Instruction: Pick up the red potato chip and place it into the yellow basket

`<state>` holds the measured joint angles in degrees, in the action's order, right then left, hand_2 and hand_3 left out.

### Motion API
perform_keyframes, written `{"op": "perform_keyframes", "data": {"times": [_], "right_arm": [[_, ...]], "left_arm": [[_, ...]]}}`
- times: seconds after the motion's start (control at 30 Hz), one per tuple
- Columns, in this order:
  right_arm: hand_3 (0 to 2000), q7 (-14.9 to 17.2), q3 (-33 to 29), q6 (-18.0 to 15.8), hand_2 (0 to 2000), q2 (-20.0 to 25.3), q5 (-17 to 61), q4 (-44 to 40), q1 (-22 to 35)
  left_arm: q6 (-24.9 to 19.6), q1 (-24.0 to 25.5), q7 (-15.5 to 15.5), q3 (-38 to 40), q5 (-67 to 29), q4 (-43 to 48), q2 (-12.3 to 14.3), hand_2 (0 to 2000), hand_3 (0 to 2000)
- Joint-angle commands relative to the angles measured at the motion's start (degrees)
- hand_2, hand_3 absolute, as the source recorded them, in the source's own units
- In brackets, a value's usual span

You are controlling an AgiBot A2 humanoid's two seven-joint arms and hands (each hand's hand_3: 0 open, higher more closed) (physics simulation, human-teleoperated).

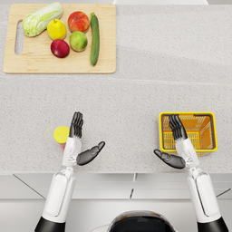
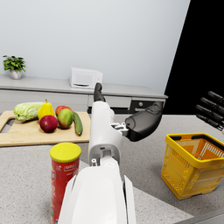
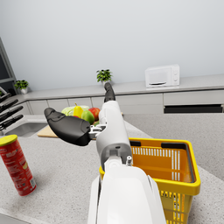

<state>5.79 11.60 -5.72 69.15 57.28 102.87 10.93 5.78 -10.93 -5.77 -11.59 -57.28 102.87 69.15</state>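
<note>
On the counter's left (image 1: 136, 90), upright: red chip can (image 1: 61, 136), yellow-lidded, just beside left hand (image 1: 80, 140). Fingers spread, thumb out, holding nothing. Farther right, right hand (image 1: 176, 142), likewise splayed and empty, above near edge of yellow basket (image 1: 209, 146). Behind, on cutting board (image 1: 27, 63): cabbage, fruit, cucumber.

In the head view, the left hand (image 1: 79, 140) partly hides the red chip can (image 1: 60, 136).
</note>
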Motion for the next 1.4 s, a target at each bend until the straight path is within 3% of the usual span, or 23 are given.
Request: {"op": "perform_keyframes", "data": {"times": [0.03,0.4,0.5,0.63,0.93,1.2,1.4], "right_arm": [[0,0.0,0.0,0.0,0,0.0,0.0,0.0,0.0],[0,0.0,1.72,0.0,0,0.06,0.0,-0.93,0.11],[0,-3.65,-4.79,3.61,0,1.43,0.0,3.83,2.08],[0,-5.22,-11.37,5.16,0,1.8,0.0,5.16,3.1],[0,-5.76,-18.53,5.69,0,2.73,22.94,5.66,0.36],[0,-5.78,-17.88,5.71,0,3.5,29.0,5.06,-1.31],[0,-5.78,-16.99,5.71,0,4.04,29.39,3.91,-2.65]], "left_arm": [[0.0,0.0,0.0,0.0,0.0,0.0,0.0,0,0],[0.0,-0.11,0.0,-1.71,0.0,-0.93,0.06,0,0],[-3.65,-1.7,3.64,3.81,0.0,2.57,1.3,0,0],[-5.22,-3.39,5.2,9.73,0.0,2.68,2.06,0,0],[-5.75,-1.24,5.74,15.72,-22.94,0.94,2.89,0,0],[-5.78,2.09,5.76,16.21,-29.0,-10.42,3.6,0,0],[-5.78,0.66,5.76,12.98,-29.39,-23.18,4.27,0,0]]}}
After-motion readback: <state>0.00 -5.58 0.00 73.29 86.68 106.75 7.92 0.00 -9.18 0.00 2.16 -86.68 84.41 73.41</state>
